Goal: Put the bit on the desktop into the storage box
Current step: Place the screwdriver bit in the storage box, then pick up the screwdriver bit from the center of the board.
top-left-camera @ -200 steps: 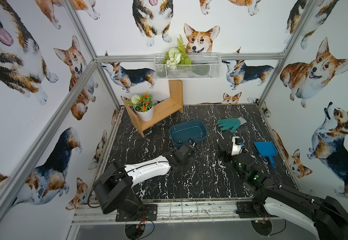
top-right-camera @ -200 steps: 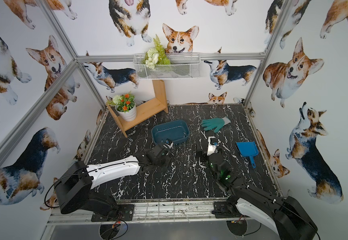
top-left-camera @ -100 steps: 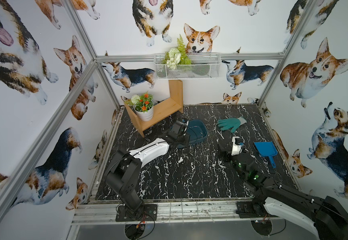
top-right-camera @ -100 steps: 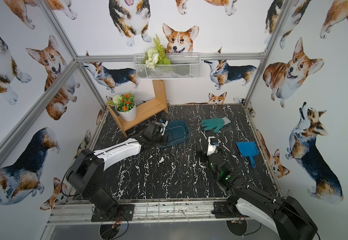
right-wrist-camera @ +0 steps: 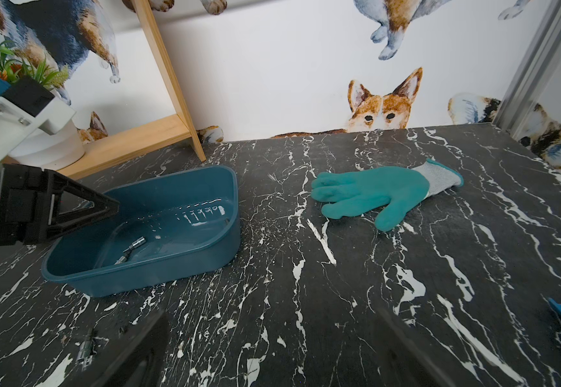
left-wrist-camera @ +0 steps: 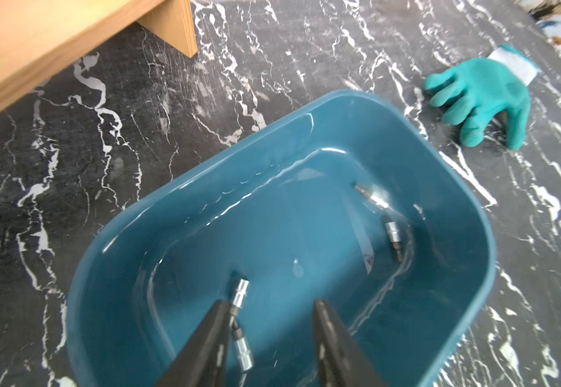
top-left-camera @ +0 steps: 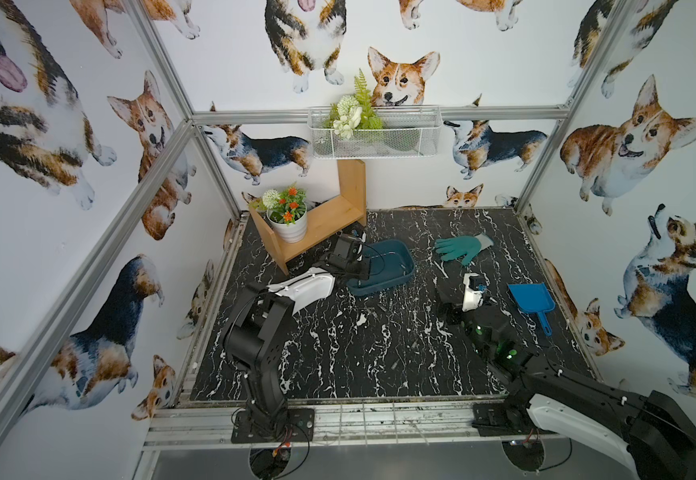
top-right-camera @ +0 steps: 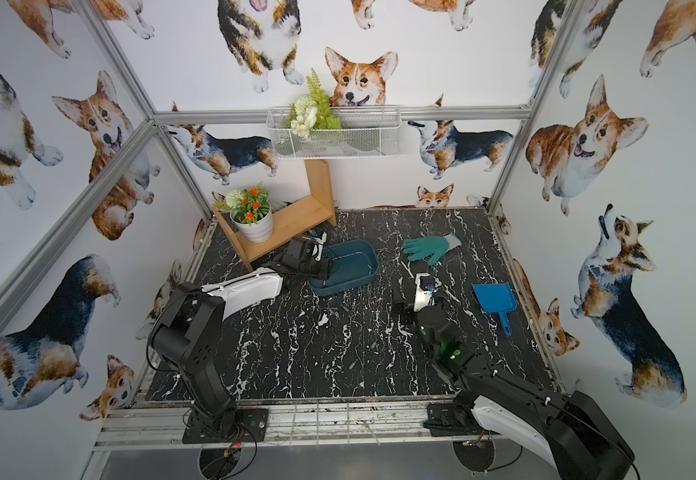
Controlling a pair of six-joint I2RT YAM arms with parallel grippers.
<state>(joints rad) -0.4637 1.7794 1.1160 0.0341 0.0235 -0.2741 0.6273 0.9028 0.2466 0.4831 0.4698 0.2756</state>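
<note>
Bit sits in the box, low in the left wrist view beside my left claw, jaws apart, with more bits inside, but a stray bit waits on the desktop at the right wrist view's lower left, right claw spread wide, empty.

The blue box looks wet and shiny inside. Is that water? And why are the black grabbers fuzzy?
Likely not water: in the left wrist view the white squiggles inside the box look like light bouncing off shiny plastic, and the left gripper looks soft, being close to the lens; in the right wrist view the same shine shows, and the right gripper is very blurry.
</note>
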